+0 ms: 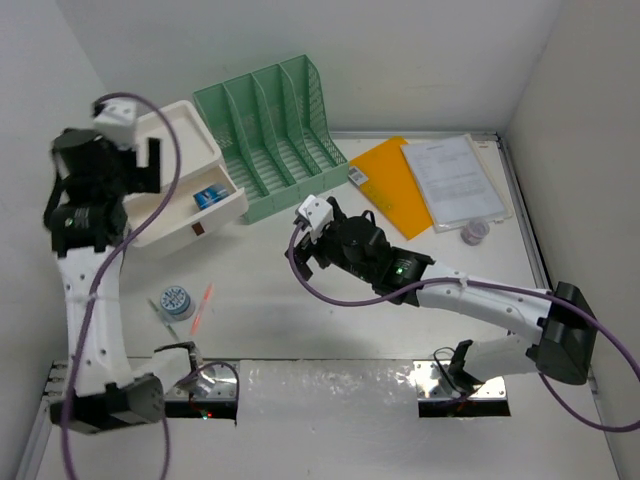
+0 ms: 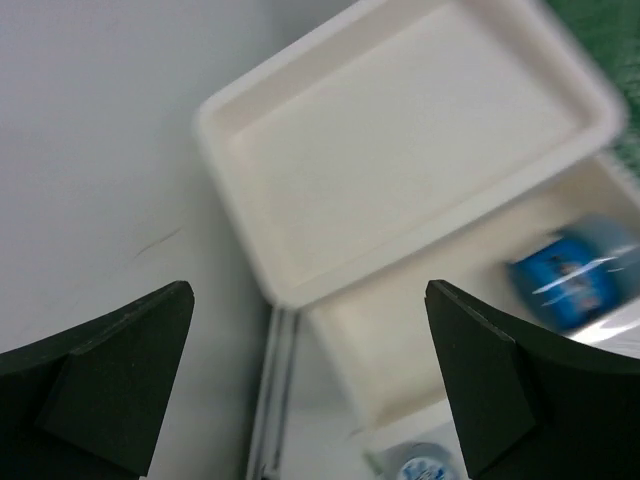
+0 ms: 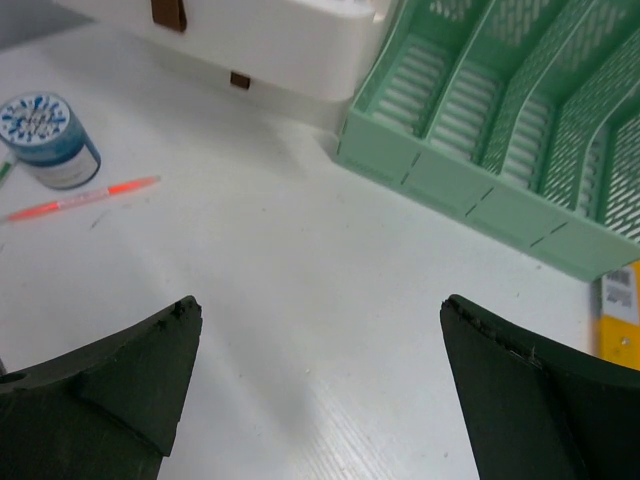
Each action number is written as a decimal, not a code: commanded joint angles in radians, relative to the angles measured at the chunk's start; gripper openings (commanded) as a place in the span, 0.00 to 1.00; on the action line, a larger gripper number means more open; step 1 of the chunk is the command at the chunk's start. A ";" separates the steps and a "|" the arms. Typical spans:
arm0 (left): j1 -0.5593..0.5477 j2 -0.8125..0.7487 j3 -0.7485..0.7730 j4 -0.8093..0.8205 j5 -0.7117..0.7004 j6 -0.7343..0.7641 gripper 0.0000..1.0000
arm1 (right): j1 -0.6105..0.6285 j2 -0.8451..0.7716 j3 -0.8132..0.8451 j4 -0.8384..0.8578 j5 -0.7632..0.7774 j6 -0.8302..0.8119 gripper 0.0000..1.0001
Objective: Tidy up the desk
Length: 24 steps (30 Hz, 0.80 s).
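From above, the counter (image 1: 300, 330) is a large, flat, matte white rectangle, with a silver metal rail (image 1: 527, 235) along its right side. It fills most of the view and carries everything else. At far left stands a white drawer box (image 1: 175, 175), its drawer pulled out with a blue item (image 1: 209, 197) inside. Just right of it is a green file rack (image 1: 270, 130). Then come an orange folder (image 1: 385, 185) and printed sheets (image 1: 452, 178), and a small round lid (image 1: 475, 232) lies near the sheets. Near left lie a blue-topped jar (image 1: 176, 301) and a red pen (image 1: 203, 306), just beside each other. The left gripper (image 1: 150, 168) hangs over the drawer box. The right gripper (image 1: 310, 255) hovers above the bare middle of the counter.

In the left wrist view, the left gripper (image 2: 308, 300) is spread wide and holds nothing. Below it we see the box's shallow top tray (image 2: 400, 150) and the blurred blue item (image 2: 575, 280) in the drawer.

In the right wrist view, the right gripper (image 3: 322, 305) is likewise spread and empty. The counter (image 3: 300, 250) shows beneath it as a smooth white surface with faint specks. The jar (image 3: 45, 140) and the pen (image 3: 85, 198) lie at left, the rack (image 3: 500, 120) at right and the drawer box (image 3: 270, 40) beyond.
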 commanded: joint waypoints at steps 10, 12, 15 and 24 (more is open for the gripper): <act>0.828 -0.090 -0.161 -0.347 0.646 0.423 0.94 | 0.000 0.065 0.002 0.004 -0.056 0.073 0.99; 0.830 -0.105 -0.216 -0.460 0.703 0.549 0.91 | 0.000 0.068 -0.001 -0.005 -0.067 0.072 0.99; 0.828 -0.160 -0.302 -0.563 0.728 0.716 0.90 | 0.000 0.069 -0.012 -0.008 -0.061 0.062 0.99; 0.711 -0.122 -0.532 -0.565 0.634 0.916 0.95 | 0.000 0.141 0.048 -0.048 -0.041 0.026 0.99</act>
